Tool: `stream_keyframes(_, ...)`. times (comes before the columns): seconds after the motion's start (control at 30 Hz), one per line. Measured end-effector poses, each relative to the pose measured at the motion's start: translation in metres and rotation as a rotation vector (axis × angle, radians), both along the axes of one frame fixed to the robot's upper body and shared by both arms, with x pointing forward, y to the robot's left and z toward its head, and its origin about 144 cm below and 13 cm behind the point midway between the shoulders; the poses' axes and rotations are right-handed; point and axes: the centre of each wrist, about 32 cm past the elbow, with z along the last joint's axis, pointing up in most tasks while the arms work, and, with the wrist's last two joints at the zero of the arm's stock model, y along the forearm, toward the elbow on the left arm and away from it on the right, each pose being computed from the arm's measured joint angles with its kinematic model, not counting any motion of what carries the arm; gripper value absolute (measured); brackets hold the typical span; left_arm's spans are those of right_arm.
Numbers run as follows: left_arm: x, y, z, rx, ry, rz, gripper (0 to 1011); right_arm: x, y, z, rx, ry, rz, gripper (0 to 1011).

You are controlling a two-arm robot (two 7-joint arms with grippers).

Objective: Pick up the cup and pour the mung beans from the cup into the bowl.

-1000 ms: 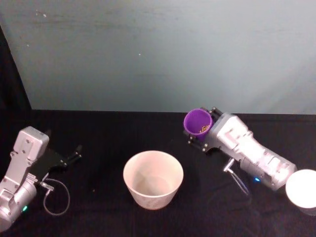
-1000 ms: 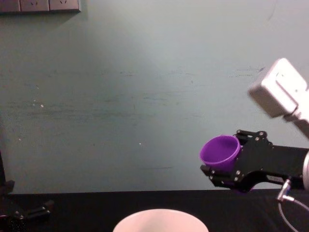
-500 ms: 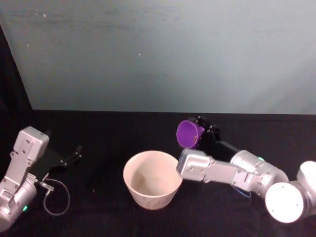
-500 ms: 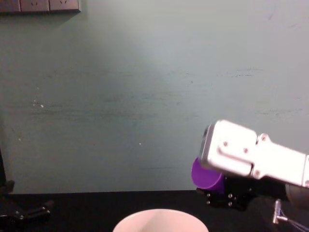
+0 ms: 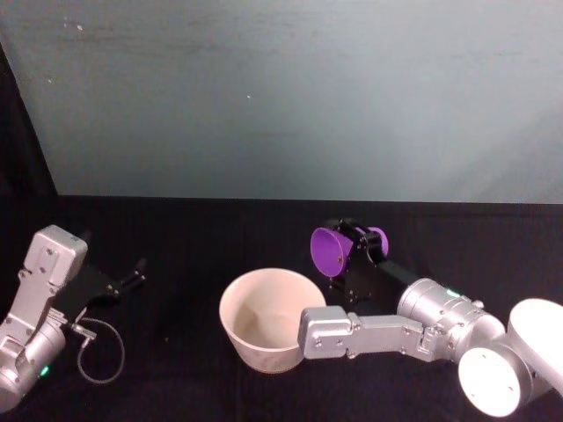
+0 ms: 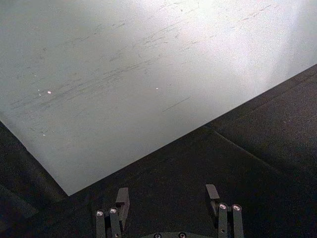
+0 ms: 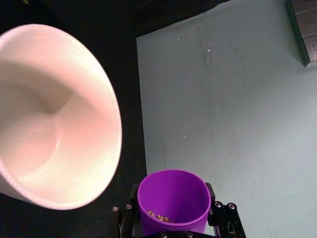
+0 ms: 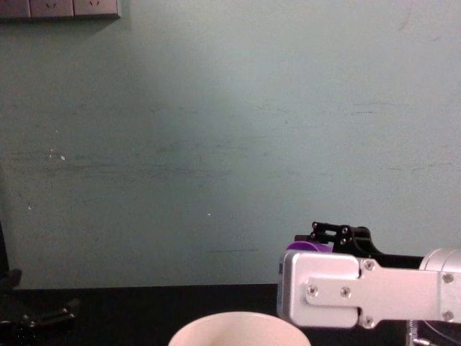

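Observation:
My right gripper (image 5: 350,246) is shut on the purple cup (image 5: 332,249), holding it tipped on its side above and just right of the pale bowl (image 5: 271,318), mouth turned toward the bowl. In the right wrist view the cup (image 7: 172,202) still holds a few mung beans (image 7: 157,216) near its lower wall, and the bowl (image 7: 49,119) looks bare inside. From the chest, the cup (image 8: 306,247) peeks out behind the right arm above the bowl rim (image 8: 238,328). My left gripper (image 5: 132,274) is held open above the table at the left; the left wrist view shows its fingers (image 6: 121,201) apart.
A black cloth covers the table (image 5: 193,237), with a teal wall (image 5: 281,97) behind it. A loose cable loop (image 5: 97,352) lies by the left arm. The right arm's silver forearm (image 5: 387,334) lies low in front of the bowl's right side.
The right wrist has rolled further, tipping the cup from upright onto its side toward the bowl, and the arm has dropped lower. The left arm has not moved.

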Motion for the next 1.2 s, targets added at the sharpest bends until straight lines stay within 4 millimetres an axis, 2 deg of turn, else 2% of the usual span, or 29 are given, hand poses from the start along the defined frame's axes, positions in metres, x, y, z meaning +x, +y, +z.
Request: stream_keyframes(1.2, 0.000, 0.000, 0.000, 0.000, 0.000, 0.000, 1000, -0.016, 0.026, -0.003, -0.293, -0.183, 0.061, 739)
